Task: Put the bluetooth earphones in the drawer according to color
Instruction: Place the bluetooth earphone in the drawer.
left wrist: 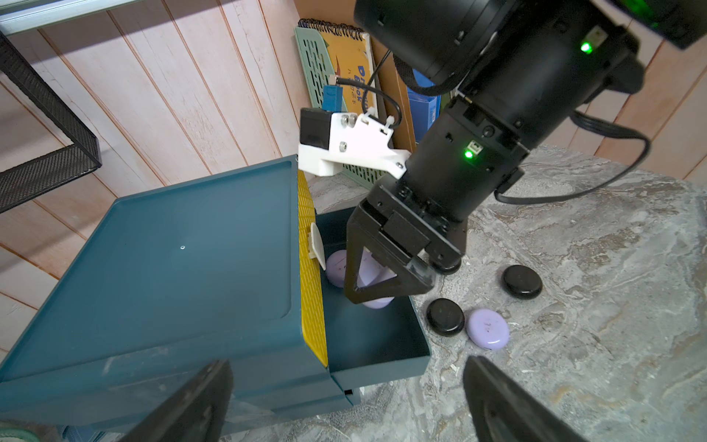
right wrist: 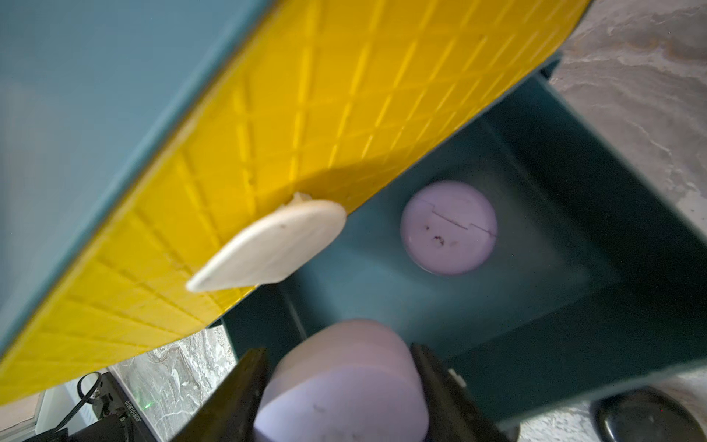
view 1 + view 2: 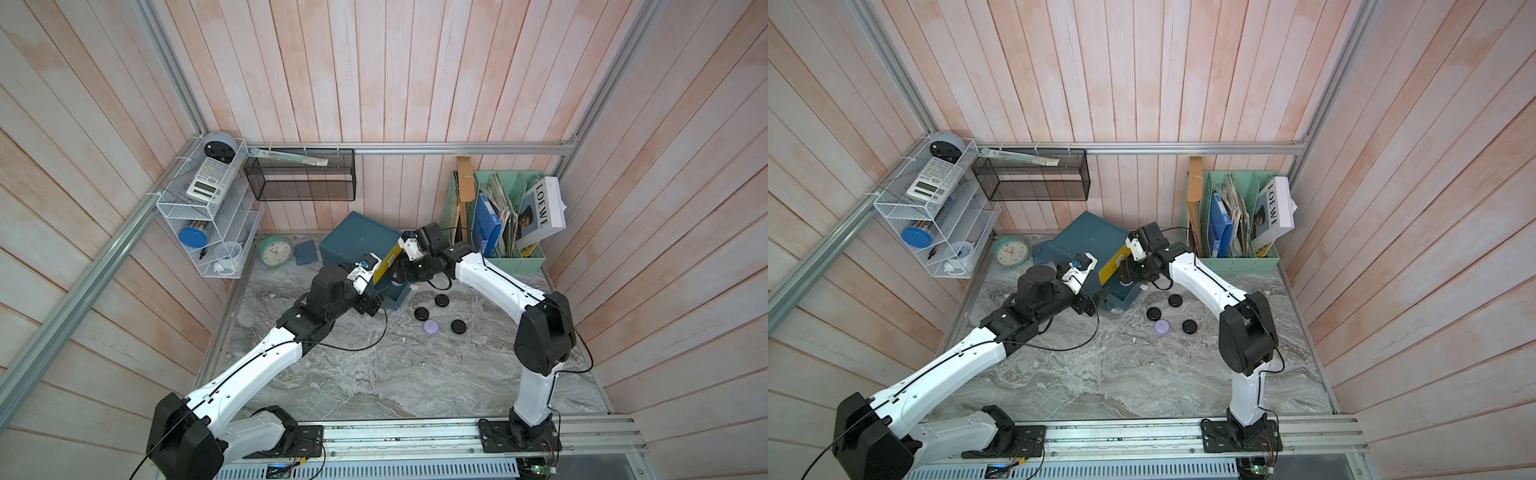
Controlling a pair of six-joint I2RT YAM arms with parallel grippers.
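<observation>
Over the open teal drawer [image 1: 378, 367], my right end effector [image 1: 386, 284] gripping a lilac earphone case [image 2: 340, 382], left end effector [image 1: 346, 409] wide.

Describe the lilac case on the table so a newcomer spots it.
At the back of the table stands a teal cabinet. Beside its open drawer lie three black cases; the lilac case sits between two of them, the only pale one on the marble.

Three black cases [image 3: 423, 313], seemingly three lilac cases [image 1: 487, 329], one drawer cabinet [image 3: 357, 237]
</observation>
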